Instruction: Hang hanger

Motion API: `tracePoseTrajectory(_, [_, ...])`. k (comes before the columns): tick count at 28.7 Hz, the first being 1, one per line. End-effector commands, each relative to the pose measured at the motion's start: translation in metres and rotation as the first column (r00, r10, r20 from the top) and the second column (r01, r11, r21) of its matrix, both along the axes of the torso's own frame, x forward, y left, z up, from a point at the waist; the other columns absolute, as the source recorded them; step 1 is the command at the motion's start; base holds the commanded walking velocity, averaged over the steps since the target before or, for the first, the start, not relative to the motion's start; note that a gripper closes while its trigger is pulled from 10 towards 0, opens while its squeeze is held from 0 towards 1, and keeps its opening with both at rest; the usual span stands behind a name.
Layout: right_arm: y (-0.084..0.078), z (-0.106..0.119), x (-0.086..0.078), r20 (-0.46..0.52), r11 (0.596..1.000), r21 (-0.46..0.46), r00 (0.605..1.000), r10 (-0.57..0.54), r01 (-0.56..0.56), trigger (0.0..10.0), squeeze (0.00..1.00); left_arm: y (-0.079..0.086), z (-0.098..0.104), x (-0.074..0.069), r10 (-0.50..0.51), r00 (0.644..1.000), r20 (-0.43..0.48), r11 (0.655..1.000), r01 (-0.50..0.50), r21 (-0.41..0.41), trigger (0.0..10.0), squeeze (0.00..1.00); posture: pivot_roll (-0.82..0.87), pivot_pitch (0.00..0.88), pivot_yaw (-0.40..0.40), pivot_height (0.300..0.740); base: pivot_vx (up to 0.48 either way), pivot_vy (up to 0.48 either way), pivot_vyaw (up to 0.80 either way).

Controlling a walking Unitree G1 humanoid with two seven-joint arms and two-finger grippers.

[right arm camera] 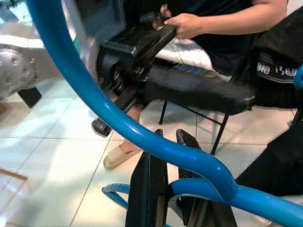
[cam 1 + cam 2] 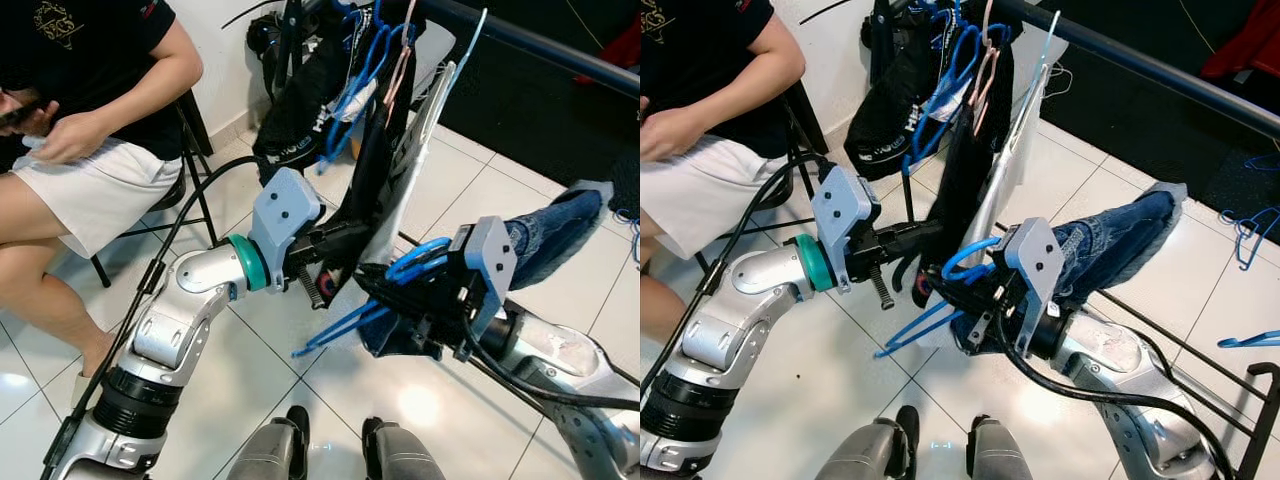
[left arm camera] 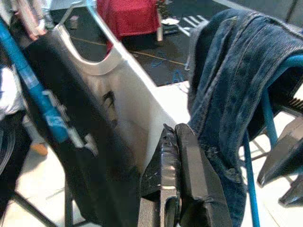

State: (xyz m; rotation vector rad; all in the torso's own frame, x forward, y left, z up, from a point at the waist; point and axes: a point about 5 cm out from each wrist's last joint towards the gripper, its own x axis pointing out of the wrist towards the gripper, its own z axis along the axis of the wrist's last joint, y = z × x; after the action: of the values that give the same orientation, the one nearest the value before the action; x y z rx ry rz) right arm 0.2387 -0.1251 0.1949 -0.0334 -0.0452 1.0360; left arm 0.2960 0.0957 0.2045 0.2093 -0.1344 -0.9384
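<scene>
Centrally, the right gripper (image 1: 163, 156) clamped a blue hanger (image 1: 94, 101) (carrying jeans (image 2: 1120, 245)); the left gripper (image 3: 174, 156), fingers closed, pressed against hanging garments (image 2: 375, 190).

Glossy blue plastic hanger (image 1: 142, 137); rough faded denim jeans (image 2: 560, 235) draped on it. Matt black cloth garment (image 3: 71, 142) beside. Shiny white tiled floor (image 2: 460, 190) beneath.

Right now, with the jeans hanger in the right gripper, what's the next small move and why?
Probably lift the right gripper up and forward toward the black rail. It is shut on the blue hanger carrying the jeans, which sits well below the rail, while the left gripper reaches against the hanging black garment.
</scene>
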Motion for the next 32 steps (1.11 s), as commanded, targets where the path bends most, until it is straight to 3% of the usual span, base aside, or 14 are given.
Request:
tracePoseTrajectory(1, [0.006,0.001,0.000,0.001,0.999,0.016,0.999,0.050,-0.050,10.0,0.00,0.014,-0.009,0.001,0.063,0.998,-0.031,0.998,-0.063,0.011,10.0,0.00,-0.08,0.125,0.106,0.740,0.000,0.000,0.00])
tracePoseTrajectory(3, [0.014,0.001,0.006,-0.011,0.994,0.033,0.995,0.101,-0.100,10.0,0.00,0.037,-0.012,0.002,0.168,0.985,-0.027,0.986,-0.167,0.024,10.0,0.00,-0.06,0.127,0.097,0.740,0.000,0.000,0.00])
tracePoseTrajectory(4, [0.014,0.001,0.006,-0.011,0.994,0.033,0.995,0.101,-0.100,10.0,0.00,0.037,-0.012,0.002,0.168,0.985,-0.027,0.986,-0.167,0.024,10.0,0.00,-0.06,0.127,0.097,0.740,0.000,0.000,0.00])
tracePoseTrajectory(5, [0.018,0.001,0.008,-0.022,0.991,0.043,0.991,0.131,-0.130,10.0,0.00,0.050,-0.013,-0.001,0.212,0.977,-0.026,0.977,-0.211,0.029,10.0,0.00,-0.04,0.135,0.084,0.740,0.000,0.000,0.00])
tracePoseTrajectory(11, [0.027,0.001,0.012,-0.051,0.974,0.056,0.974,0.221,-0.218,10.0,0.00,0.075,-0.017,-0.012,0.277,0.961,-0.020,0.959,-0.275,0.065,10.0,0.00,-0.02,0.143,0.065,0.740,0.000,0.000,0.00])
tracePoseTrajectory(17, [0.038,-0.001,0.018,-0.069,0.949,0.037,0.947,0.314,-0.312,10.0,0.00,0.083,-0.024,-0.024,0.284,0.957,-0.051,0.957,-0.280,0.080,10.0,0.00,-0.01,0.143,0.049,0.740,0.000,0.000,0.00])
tracePoseTrajectory(19, [0.042,-0.001,0.019,-0.074,0.930,0.013,0.927,0.367,-0.367,10.0,0.00,0.091,-0.022,-0.019,0.332,0.941,-0.064,0.943,-0.330,0.041,10.0,0.00,-0.01,0.142,0.029,0.740,0.000,0.000,0.00])
tracePoseTrajectory(26, [0.044,0.000,0.020,-0.080,0.909,-0.005,0.906,0.415,-0.416,10.0,0.00,0.099,-0.025,-0.013,0.367,0.928,-0.069,0.930,-0.365,0.043,10.0,0.00,0.00,0.142,0.014,0.740,0.000,0.000,0.00])
tracePoseTrajectory(28, [0.048,0.006,0.023,-0.071,0.891,-0.009,0.889,0.452,-0.453,10.0,0.00,0.101,-0.042,-0.003,0.390,0.918,-0.077,0.918,-0.382,0.105,10.0,0.00,0.00,0.143,0.004,0.740,0.000,0.000,0.00])
tracePoseTrajectory(32, [0.052,0.015,0.027,-0.045,0.887,0.001,0.886,0.461,-0.461,10.0,0.00,0.095,-0.054,0.005,0.388,0.918,-0.081,0.915,-0.373,0.155,10.0,0.00,-0.01,0.138,0.011,0.740,0.000,0.000,0.00])
